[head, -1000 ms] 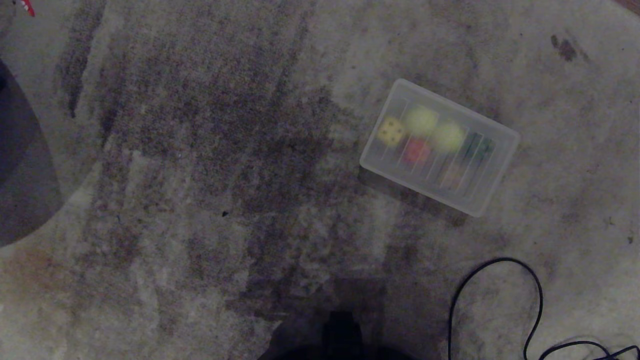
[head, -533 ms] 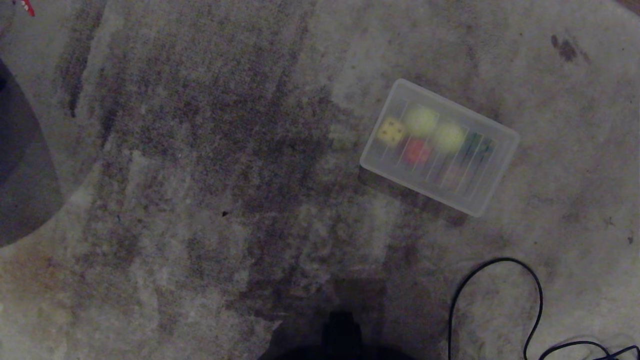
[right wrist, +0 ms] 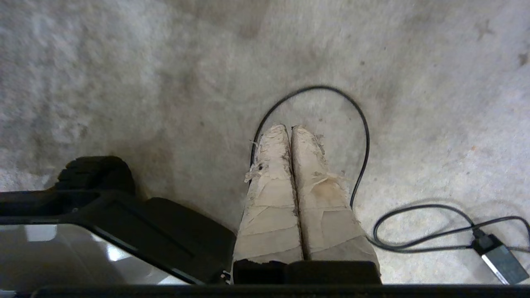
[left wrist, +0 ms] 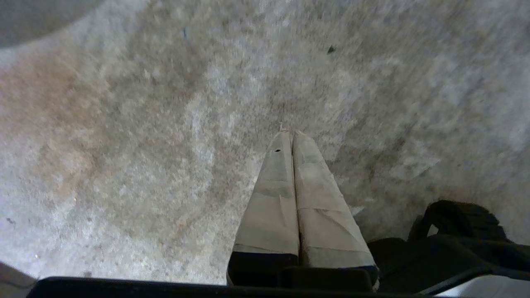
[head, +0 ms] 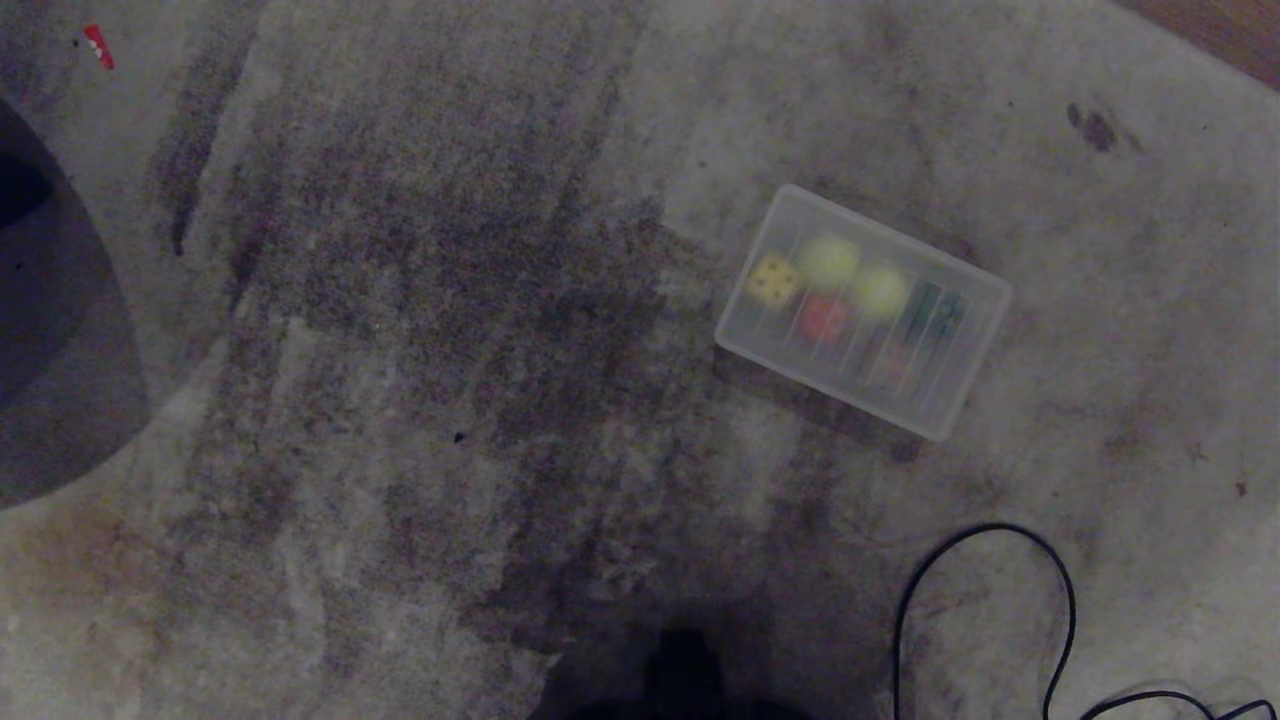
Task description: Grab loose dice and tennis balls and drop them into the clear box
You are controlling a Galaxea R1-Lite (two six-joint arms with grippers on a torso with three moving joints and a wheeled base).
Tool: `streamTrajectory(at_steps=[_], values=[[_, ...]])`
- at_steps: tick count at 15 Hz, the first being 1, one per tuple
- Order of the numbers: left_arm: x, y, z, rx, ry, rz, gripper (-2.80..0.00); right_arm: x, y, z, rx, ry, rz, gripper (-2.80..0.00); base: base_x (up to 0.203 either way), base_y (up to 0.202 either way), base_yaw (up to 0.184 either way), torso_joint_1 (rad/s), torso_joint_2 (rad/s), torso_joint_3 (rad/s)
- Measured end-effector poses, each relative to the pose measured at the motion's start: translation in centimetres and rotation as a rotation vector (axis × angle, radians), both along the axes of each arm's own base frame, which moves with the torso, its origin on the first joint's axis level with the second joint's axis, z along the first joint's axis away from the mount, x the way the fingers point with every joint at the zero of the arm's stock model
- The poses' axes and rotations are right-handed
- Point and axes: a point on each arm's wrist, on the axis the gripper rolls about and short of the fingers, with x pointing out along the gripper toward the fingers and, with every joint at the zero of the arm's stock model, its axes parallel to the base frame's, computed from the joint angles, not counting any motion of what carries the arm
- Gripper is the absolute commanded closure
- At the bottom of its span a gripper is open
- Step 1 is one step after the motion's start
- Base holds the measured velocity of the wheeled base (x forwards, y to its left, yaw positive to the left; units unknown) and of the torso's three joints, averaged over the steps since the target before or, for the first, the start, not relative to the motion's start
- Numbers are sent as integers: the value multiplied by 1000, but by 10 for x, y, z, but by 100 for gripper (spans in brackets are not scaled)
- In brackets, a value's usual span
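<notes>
The clear box point(head: 738, 338) lies on the carpet right of centre in the head view. Inside it sit a yellow die point(head: 773, 281), a red die point(head: 824, 318), a dark green die point(head: 932, 310), a pinkish-brown die point(head: 888, 364) and two tennis balls point(head: 828, 261) point(head: 880, 290). Neither arm shows in the head view. My left gripper point(left wrist: 291, 133) hangs shut over bare carpet, holding nothing. My right gripper point(right wrist: 288, 128) is shut and empty too, above a loop of black cable; the box is outside both wrist views.
A black cable point(head: 1068, 610) loops on the carpet near right, ending in a small adapter point(right wrist: 502, 258). A dark rounded shape point(head: 50, 330) fills the left edge. A small red scrap point(head: 98, 45) lies far left. Wood floor point(head: 1220, 25) shows at the far right corner.
The whole head view has shifted and drawn back a little: the box sits lower and looks smaller, and wood floor has come into view. The things themselves have not moved.
</notes>
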Motion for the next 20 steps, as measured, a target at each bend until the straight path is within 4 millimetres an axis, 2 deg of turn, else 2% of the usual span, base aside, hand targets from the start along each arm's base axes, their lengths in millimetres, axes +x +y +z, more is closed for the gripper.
streamTrajectory(at_steps=[20], values=[[0,0,0,-1,0,0,0,0,0,0,0,1,0,0,0,0,0,2,2,202]])
